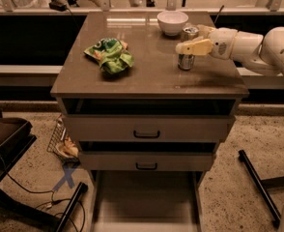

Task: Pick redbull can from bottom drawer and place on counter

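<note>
Brown-grey glossy square slab of a counter (147,76) filling the middle, thin front edge toward 6 o'clock. Below that edge, at 6 o'clock, wide shallow grey bottom drawer (144,197) pulled out, low side walls and plain flat floor showing. White jointed robot arm (248,45) reaching in from 3 o'clock, elbow bent beyond the counter's right edge, forearm held level and low over the slab, pointing toward 9 o'clock. Two grey upper drawers (147,128) with black handles stacked between slab and pulled-out tray.

Crumpled green snack bag (109,56) lying at 9 o'clock of the counter's middle, well apart from the arm. Round white bowl (173,22) at 1 o'clock near the back edge. Pale yellow two-finger gripper (189,38) at 2 o'clock over the slab, jaws open around the can, one finger crossing its front, the other behind its rim. Small slim silvery-blue redbull can (185,62) upright, base down on the counter, just in front of the bowl and near the right edge.

Bare slab from 5 to 8 o'clock along the front edge; a narrower bare strip between bag and can.
</note>
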### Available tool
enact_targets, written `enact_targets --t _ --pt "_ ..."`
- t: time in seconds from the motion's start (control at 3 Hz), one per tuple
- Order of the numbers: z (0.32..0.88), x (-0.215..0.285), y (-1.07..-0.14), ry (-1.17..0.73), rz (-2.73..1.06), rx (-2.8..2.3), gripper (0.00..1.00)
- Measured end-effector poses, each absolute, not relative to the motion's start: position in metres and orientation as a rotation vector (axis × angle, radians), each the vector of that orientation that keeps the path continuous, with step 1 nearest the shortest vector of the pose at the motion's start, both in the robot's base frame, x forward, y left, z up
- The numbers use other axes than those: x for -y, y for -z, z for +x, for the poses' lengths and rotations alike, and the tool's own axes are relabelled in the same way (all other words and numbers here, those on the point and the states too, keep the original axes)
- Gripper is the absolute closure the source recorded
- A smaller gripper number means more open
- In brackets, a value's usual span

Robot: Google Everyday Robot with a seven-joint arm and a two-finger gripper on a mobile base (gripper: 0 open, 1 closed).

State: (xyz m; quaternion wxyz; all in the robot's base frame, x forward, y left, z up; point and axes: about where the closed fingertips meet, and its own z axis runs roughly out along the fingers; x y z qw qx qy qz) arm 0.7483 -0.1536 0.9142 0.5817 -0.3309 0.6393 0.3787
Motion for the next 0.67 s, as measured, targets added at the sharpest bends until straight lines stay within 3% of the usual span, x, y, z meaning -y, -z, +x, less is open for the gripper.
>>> enact_targets --t 0.67 --pt "0.7485 0.1491 -0.9213 -0.868 -0.786 -1.498 0.00"
